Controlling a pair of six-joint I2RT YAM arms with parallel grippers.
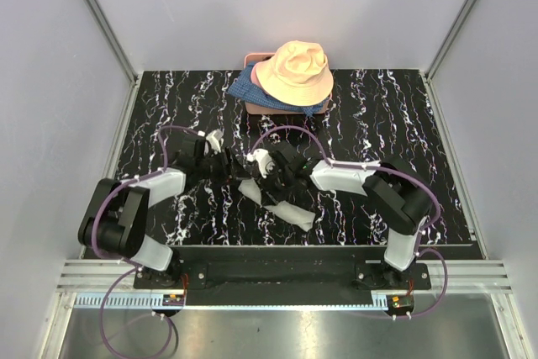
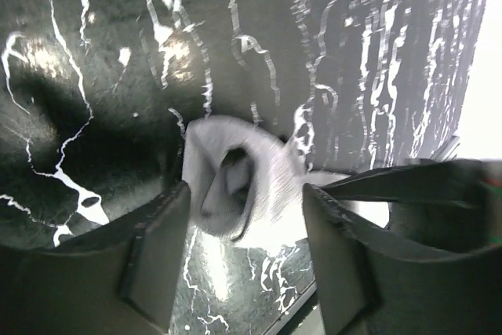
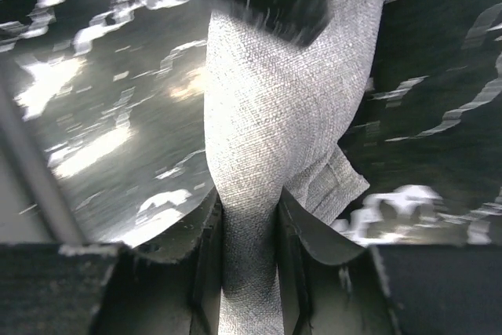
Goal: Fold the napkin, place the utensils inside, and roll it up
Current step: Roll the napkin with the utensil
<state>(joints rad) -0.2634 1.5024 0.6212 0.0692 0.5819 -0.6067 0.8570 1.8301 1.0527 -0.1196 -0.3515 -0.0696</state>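
The light-grey napkin [image 1: 290,212] lies rolled into a slanted tube near the table's middle front. In the right wrist view the napkin [image 3: 282,115] runs down between the jaws, and my right gripper [image 3: 249,221] is shut on it, pinching the cloth narrow. My right gripper [image 1: 266,181] sits over the roll's upper left part. In the left wrist view my left gripper [image 2: 245,203] is open, its fingers [image 2: 157,249] standing apart on either side of the roll's curled end [image 2: 235,186] without touching it. My left gripper [image 1: 229,171] hovers just left of the roll. The utensils are hidden.
A peach bucket hat [image 1: 294,71] rests on blue patterned fabric [image 1: 250,88] over a pink box at the table's far edge. The black marbled table [image 1: 403,124] is walled on the left, right and back. A metal rail [image 1: 277,279] runs along the front.
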